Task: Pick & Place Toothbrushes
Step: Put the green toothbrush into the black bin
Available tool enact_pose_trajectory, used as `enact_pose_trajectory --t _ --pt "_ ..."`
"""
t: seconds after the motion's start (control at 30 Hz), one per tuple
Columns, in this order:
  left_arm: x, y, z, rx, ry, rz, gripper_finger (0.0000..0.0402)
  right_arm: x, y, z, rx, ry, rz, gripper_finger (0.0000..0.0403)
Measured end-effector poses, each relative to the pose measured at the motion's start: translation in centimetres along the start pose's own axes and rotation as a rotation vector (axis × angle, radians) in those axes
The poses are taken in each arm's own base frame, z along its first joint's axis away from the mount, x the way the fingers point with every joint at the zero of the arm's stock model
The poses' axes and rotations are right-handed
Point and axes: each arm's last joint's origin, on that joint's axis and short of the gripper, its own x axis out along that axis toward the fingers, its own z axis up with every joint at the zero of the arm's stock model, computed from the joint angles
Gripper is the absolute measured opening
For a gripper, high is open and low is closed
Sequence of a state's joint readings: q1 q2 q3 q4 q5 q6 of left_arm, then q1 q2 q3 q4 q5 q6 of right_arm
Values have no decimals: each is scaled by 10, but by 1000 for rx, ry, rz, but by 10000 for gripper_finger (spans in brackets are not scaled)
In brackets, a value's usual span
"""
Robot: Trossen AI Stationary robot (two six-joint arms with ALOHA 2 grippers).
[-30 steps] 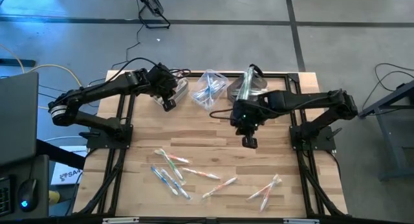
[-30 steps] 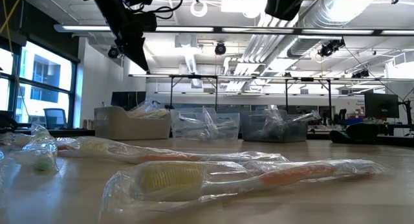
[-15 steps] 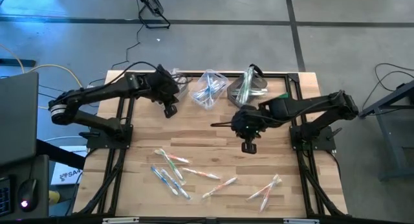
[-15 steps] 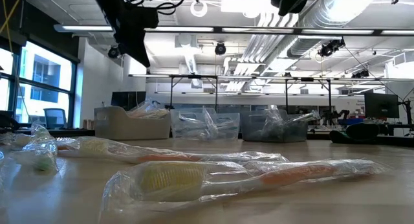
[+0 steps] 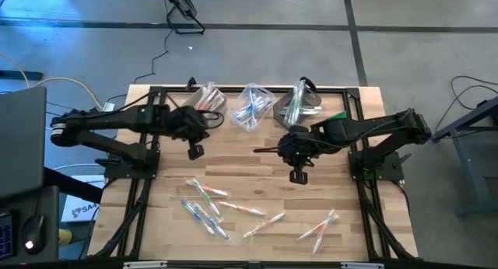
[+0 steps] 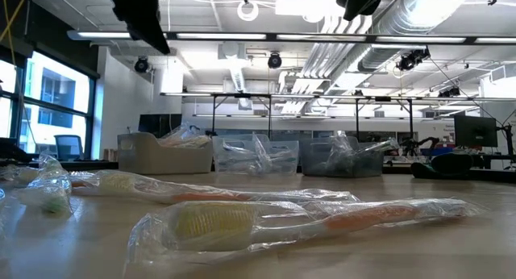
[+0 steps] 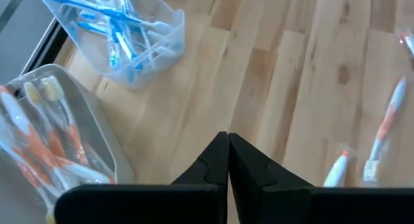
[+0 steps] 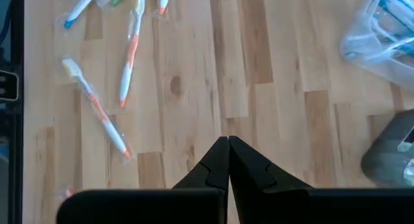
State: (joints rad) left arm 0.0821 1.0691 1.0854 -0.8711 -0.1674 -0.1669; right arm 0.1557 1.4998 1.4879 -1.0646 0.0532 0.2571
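Observation:
Several wrapped toothbrushes [image 5: 208, 197] lie flat on the near half of the wooden table, some with orange handles [image 5: 264, 222], some blue [image 5: 199, 215], and a pair at the near right [image 5: 320, 226]. My left gripper [image 5: 196, 151] hangs shut and empty above the table's left middle, just near of the bin of orange toothbrushes [image 7: 45, 133]. My right gripper [image 5: 296, 176] hangs shut and empty above the table's middle. Its wrist view shows orange-handled toothbrushes [image 8: 97, 111] lying beyond its fingers. In the low view, two wrapped toothbrushes [image 6: 322, 218] fill the foreground.
Three bins stand along the far edge: one with orange toothbrushes [image 5: 206, 98], one with blue [image 5: 253, 107], one with green [image 5: 299, 106]. A small green object [image 5: 339, 115] lies at the far right. Bare wood shows between the bins and the loose toothbrushes.
My left gripper has swung away from the orange bin toward the table's near edge, staying shut and empty. The toothbrushes and bins have kept their places.

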Motion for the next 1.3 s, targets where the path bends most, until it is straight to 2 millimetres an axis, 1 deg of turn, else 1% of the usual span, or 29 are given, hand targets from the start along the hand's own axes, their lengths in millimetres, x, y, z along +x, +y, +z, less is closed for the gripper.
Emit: enact_pose_trajectory --t 0.17,0.37,0.5,0.83,1.0,1.13,1.23,1.3 --pt "-13 -8 -6 -2 -20 14 5 1 -14 6 -3 -27 11 2" --pt "-21 -12 -14 12 -4 15 5 0 -35 22 -7 -143 41 2" --pt "-23 -11 -15 18 -3 17 5 -1 -53 26 36 -178 6 2" --pt "-24 -10 -15 124 -6 18 5 -4 -84 32 83 -229 -46 2" --pt "-24 -11 -14 137 -23 15 5 -11 -98 34 76 -282 -49 2" --pt "-24 -12 -9 121 -65 7 5 -24 -108 30 70 -314 -78 2" --pt "-24 -12 -8 96 -84 2 5 -42 -115 22 65 -370 -83 2" --pt "-22 -13 -7 84 -74 4 5 -50 -119 11 71 -417 -79 2"
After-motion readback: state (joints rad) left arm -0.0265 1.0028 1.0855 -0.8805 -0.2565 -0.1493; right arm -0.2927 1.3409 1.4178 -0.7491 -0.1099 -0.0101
